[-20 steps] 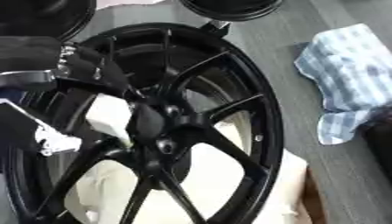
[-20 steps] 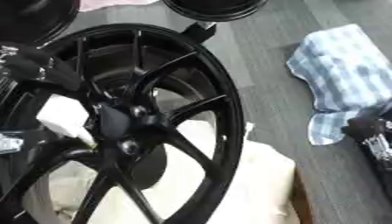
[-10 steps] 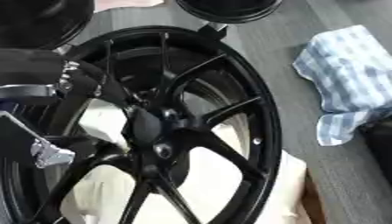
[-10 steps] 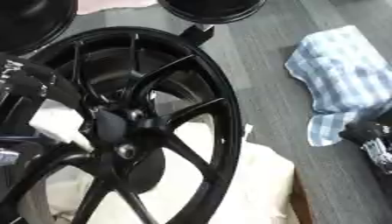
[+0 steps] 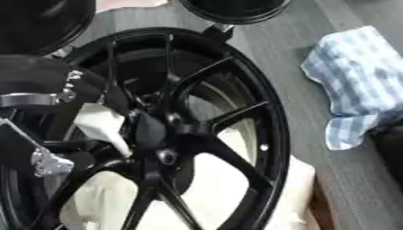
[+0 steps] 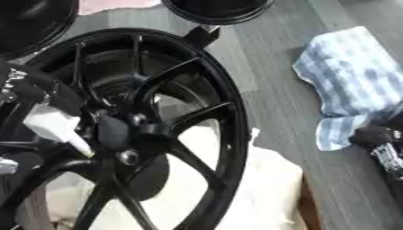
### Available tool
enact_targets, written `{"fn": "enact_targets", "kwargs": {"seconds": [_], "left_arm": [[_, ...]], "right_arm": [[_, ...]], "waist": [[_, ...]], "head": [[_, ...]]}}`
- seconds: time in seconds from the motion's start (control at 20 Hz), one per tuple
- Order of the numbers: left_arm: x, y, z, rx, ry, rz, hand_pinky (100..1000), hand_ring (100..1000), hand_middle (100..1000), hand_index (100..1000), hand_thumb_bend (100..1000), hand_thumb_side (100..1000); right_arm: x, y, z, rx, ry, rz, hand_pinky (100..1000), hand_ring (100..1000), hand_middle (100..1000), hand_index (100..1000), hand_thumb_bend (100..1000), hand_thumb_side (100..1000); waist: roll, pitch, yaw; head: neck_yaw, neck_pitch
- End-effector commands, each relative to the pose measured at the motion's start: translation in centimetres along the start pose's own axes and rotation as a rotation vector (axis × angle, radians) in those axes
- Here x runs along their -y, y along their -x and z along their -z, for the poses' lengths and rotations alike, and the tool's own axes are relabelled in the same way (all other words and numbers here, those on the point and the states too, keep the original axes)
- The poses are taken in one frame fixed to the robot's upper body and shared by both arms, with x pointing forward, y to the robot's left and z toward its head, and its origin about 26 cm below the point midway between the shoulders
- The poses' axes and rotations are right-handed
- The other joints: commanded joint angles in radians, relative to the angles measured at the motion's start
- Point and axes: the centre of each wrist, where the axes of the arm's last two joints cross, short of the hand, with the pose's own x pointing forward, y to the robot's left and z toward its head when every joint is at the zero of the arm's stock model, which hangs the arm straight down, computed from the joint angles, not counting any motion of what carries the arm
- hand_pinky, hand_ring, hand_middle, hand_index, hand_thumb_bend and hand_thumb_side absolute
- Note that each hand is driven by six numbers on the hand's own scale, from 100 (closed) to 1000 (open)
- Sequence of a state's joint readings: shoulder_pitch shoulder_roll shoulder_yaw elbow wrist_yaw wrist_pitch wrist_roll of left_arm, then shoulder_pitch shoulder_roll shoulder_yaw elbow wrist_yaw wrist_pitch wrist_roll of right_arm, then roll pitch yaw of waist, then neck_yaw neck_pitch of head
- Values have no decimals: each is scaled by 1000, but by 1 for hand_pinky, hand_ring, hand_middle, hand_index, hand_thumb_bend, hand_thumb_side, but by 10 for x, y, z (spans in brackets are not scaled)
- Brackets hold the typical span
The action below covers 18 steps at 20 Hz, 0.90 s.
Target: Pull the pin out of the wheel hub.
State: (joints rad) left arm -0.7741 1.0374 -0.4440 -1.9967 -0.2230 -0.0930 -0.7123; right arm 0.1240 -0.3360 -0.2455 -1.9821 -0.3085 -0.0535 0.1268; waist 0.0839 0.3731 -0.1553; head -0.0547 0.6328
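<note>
Two hands of mine show: my left hand (image 5: 47, 103) lies over the wheel's left spokes, beside the hub (image 5: 161, 134), and I cannot tell whether its fingers are apart or together; my right hand (image 6: 382, 143) sits at the right edge, fingers also unclear. Nearest me, white padding (image 5: 212, 188) lies under the black wheel (image 5: 264, 112). I cannot make out the pin. Farther right, a blue checked cloth (image 5: 358, 81) lies over something on the grey floor (image 5: 291, 40)
</note>
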Motion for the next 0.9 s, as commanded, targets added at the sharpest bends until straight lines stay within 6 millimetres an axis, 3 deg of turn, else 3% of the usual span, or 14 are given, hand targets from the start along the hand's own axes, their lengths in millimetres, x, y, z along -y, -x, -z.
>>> {"fn": "enact_targets", "kwargs": {"seconds": [0.05, 0.4, 0.9], "left_arm": [[-9, 1, -7, -30, -34, 18, 964, 868, 854, 926, 320, 351], [-10, 1, -8, -49, -53, 8, 959, 857, 837, 916, 324, 387], [-7, 1, -7, -85, -22, 20, 943, 825, 779, 876, 282, 306]], "right_arm": [[0, -6, 1, 14, -8, -15, 862, 702, 658, 568, 100, 448], [0, -5, 1, 12, -8, -14, 862, 699, 655, 567, 100, 449], [-1, -5, 0, 12, -4, -9, 862, 698, 654, 567, 100, 451]], "waist": [[-4, -13, 0], [-5, -13, 2], [-8, -11, 0]], "head": [[0, -16], [-1, -19], [1, -24]]}}
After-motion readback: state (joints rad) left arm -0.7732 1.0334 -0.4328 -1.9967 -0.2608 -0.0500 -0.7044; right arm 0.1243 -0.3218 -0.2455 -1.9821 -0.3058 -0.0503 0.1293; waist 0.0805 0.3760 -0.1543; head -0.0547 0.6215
